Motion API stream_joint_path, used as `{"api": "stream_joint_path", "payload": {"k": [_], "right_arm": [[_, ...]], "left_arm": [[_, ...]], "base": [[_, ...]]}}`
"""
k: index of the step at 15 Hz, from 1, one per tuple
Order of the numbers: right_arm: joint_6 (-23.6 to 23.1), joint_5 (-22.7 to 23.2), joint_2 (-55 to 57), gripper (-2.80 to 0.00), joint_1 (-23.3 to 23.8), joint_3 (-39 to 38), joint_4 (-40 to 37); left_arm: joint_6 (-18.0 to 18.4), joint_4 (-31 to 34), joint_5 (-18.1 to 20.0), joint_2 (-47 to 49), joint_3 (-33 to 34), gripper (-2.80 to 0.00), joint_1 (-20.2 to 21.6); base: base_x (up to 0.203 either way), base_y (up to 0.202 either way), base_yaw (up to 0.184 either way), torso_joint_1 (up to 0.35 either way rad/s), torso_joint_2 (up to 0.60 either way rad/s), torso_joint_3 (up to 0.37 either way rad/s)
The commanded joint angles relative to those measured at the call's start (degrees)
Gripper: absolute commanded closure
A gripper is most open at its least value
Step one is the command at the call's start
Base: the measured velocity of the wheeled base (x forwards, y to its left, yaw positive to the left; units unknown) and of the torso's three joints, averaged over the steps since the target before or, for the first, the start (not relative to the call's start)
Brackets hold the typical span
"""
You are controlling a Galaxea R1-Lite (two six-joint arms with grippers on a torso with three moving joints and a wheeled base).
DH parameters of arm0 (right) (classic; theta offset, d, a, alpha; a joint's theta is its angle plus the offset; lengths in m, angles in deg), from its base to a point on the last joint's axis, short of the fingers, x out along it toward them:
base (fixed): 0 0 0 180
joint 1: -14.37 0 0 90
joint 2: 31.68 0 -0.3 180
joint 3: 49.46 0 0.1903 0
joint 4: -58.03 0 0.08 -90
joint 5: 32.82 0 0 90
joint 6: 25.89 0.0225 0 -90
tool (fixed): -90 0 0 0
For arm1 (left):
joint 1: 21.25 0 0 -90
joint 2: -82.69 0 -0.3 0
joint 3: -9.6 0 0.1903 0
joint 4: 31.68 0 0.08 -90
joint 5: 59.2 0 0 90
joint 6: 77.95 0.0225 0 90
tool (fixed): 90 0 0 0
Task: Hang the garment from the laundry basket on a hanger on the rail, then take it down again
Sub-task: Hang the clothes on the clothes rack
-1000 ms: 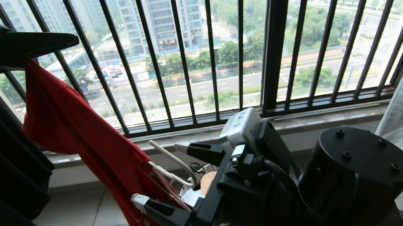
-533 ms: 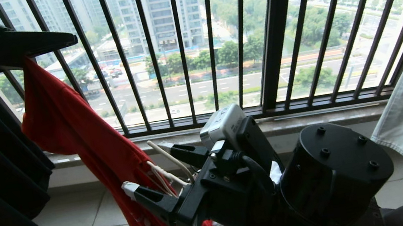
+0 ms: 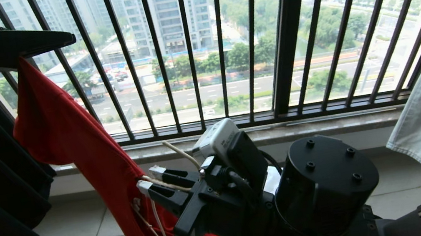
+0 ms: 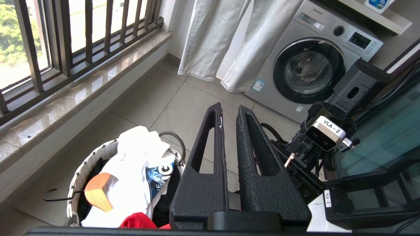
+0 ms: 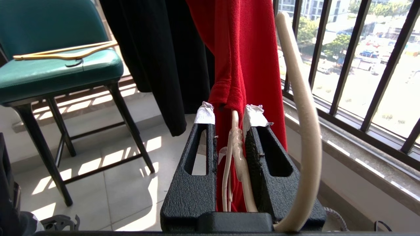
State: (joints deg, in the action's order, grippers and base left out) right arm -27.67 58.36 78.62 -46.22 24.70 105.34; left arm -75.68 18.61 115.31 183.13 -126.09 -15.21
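Since 1 second earlier, the right gripper [image 3: 148,179] had closed from wide apart onto the hanger [image 5: 237,154] at the shirt [image 3: 69,136], lower centre. The left gripper [image 4: 228,114], fingers together, held the shirt at upper left. The basket [image 4: 78,173] held white clothing [image 4: 134,170].
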Motion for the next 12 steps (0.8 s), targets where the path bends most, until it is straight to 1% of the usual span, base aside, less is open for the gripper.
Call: {"api": "stream_joint_path", "payload": {"k": [1, 6, 7, 11, 12], "right_arm": [[0.02, 0.05, -0.54, 0.0, -0.06, -0.25, 0.25], [-0.07, 0.05, -0.97, 0.0, 0.03, -0.25, 0.07], [-0.07, 0.05, -0.97, 0.0, 0.03, -0.25, 0.07], [-0.24, -0.13, -1.76, 0.0, 0.21, -0.34, -0.1], [-0.99, -0.13, -1.85, 0.0, 0.62, -0.34, -0.1]], "left_arm": [[0.01, 0.15, 0.57, -0.16, 0.0, 0.0, 0.03], [0.09, 0.15, 0.57, -0.16, 0.08, 0.0, 0.03], [0.09, 0.15, 0.57, -0.16, 0.16, -2.8, 0.03], [0.09, 0.15, 0.57, -0.33, 0.17, -2.8, 0.03], [0.09, 0.15, 0.57, -0.24, 0.08, -2.8, 0.03]], "base": [[0.0, 0.0, 0.0, 0.0, 0.0, 0.0], [0.0, 0.0, 0.0, 0.0, 0.0, 0.0], [0.0, 0.0, 0.0, 0.0, 0.0, 0.0], [0.0, 0.0, 0.0, 0.0, 0.0, 0.0], [0.0, 0.0, 0.0, 0.0, 0.0, 0.0]]}}
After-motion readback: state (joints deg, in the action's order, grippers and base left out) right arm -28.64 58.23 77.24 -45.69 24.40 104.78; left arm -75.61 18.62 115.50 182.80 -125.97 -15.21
